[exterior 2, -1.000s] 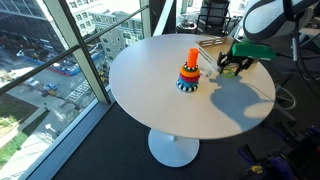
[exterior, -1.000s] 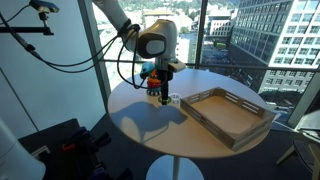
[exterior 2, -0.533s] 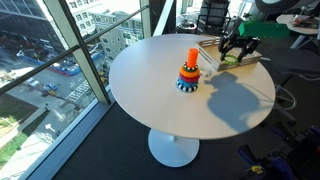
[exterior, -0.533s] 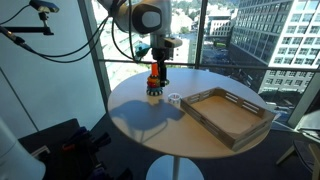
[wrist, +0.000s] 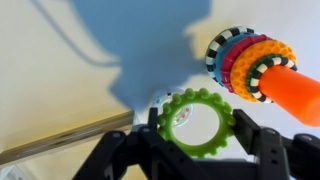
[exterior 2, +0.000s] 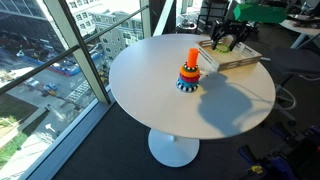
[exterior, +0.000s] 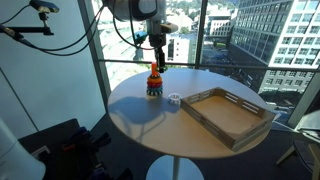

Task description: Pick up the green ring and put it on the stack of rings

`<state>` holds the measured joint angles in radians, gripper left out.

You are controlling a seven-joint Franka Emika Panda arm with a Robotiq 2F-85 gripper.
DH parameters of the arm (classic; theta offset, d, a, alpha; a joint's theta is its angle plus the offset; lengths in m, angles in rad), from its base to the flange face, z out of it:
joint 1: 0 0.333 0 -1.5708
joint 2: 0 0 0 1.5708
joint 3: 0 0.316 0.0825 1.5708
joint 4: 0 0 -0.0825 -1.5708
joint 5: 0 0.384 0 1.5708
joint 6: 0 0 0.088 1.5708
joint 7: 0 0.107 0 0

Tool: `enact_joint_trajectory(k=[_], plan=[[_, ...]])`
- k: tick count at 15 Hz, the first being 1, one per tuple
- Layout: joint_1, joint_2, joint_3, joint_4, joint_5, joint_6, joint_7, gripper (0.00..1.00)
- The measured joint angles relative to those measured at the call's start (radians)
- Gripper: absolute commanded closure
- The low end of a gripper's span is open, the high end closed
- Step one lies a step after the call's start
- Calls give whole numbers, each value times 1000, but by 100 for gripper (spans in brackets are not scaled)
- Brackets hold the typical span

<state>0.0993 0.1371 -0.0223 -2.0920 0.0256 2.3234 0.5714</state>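
My gripper (wrist: 197,130) is shut on the green ring (wrist: 197,122), a knobbly yellow-green doughnut held flat between the two fingers. In the wrist view the stack of rings (wrist: 255,65) lies to the upper right on the white table, with its orange top pointing right. In both exterior views the gripper (exterior: 157,62) (exterior 2: 224,40) hangs well above the table. It is just above the stack (exterior: 154,82) in one, and off to the side of the stack (exterior 2: 189,72) over the tray in the other. The held ring is hard to make out in the first exterior view but shows between the fingers in the second.
A large wooden tray (exterior: 225,112) (exterior 2: 236,58) lies on the round white table (exterior: 140,118), and its edge shows in the wrist view (wrist: 60,142). A small whitish ring (exterior: 174,98) sits between the stack and the tray. Glass walls stand close behind the table.
The gripper has risen from low beside the stack to well above it, carrying the green ring. The stack, whitish ring and tray have not moved.
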Motion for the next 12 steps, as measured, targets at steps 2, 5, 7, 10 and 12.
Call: enact_joint_trajectory(k=[2, 5, 7, 10, 12], plan=[[3, 0, 17, 20, 0, 0, 0, 51], [7, 2, 41, 52, 2, -6, 0, 51], [10, 6, 55, 75, 2, -16, -1, 51], [18, 25, 70, 111, 2, -34, -1, 51], [25, 45, 78, 139, 3, -53, -2, 51]])
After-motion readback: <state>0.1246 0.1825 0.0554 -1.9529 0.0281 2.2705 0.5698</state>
